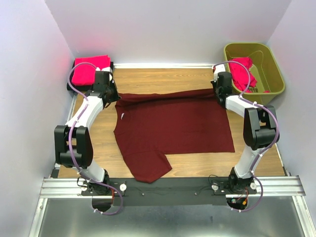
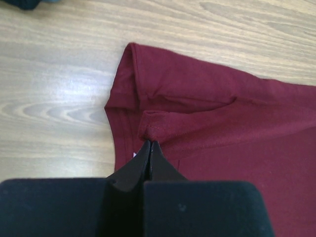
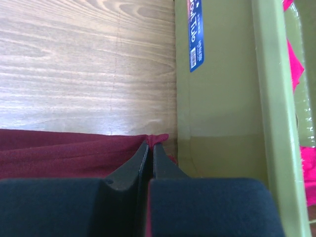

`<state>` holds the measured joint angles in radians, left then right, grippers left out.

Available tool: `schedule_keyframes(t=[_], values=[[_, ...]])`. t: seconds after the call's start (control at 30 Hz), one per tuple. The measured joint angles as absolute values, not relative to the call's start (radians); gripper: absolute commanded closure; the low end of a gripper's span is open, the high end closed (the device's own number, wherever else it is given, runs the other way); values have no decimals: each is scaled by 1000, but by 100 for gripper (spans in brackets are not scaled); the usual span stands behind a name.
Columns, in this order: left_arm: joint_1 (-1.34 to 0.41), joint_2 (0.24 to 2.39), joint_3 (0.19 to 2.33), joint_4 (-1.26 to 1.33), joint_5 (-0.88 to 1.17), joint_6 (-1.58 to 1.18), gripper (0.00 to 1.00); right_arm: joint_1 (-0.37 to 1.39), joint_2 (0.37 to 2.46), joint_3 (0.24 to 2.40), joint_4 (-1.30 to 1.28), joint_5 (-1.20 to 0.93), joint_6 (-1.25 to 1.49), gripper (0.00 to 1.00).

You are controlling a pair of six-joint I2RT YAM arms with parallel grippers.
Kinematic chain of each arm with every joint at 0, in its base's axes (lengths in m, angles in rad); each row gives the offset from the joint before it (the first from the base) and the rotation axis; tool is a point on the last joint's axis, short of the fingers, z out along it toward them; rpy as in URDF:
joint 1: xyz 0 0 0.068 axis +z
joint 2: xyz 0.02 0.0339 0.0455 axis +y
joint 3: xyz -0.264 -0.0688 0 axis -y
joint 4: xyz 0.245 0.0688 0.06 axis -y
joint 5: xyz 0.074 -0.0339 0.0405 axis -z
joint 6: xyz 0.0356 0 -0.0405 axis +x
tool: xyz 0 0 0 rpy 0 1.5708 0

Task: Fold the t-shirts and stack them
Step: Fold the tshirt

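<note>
A dark maroon t-shirt [image 1: 173,126] lies spread on the wooden table, folded lengthwise, with one sleeve hanging toward the near edge. My left gripper [image 1: 112,95] is shut on its far left corner; in the left wrist view [image 2: 149,143] the jaws pinch a fold of the maroon cloth [image 2: 212,113]. My right gripper [image 1: 220,91] is shut on its far right corner, and the right wrist view [image 3: 150,144] shows the cloth edge [image 3: 74,153] between the tips. Folded pinkish-red t-shirts [image 1: 89,69] lie stacked at the far left. Another pinkish-red t-shirt [image 1: 243,73] lies in the bin.
An olive-green plastic bin [image 1: 274,69] stands at the far right corner, its wall [image 3: 217,98] close beside my right gripper. White walls enclose the table on three sides. A black rail [image 1: 168,186] runs along the near edge.
</note>
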<state>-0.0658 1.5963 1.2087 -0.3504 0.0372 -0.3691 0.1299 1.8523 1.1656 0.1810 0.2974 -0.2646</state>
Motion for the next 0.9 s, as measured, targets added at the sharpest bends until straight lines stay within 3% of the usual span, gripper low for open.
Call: schedule_keyframes(t=[0.4,0.53,0.63,0.67,0.77,0.83,0.9], values=[[-70,1560,1049,-336,62,-433,100,130,1852,1122,194,298,-262,87],[-83,1560,1000,-328,75,-448,100,130,1853,1103,195,298,-252,70],[-88,1557,969,-317,81,-458,86,130,1852,1087,199,298,-236,61],[-90,1555,956,-318,83,-462,69,130,1851,1081,200,298,-234,55],[-92,1533,936,-325,82,-477,48,130,1818,1048,192,290,-213,46],[-92,1491,933,-334,80,-484,47,130,1770,1028,177,275,-197,43],[-92,1449,933,-337,75,-485,37,130,1716,1023,173,257,-172,36]])
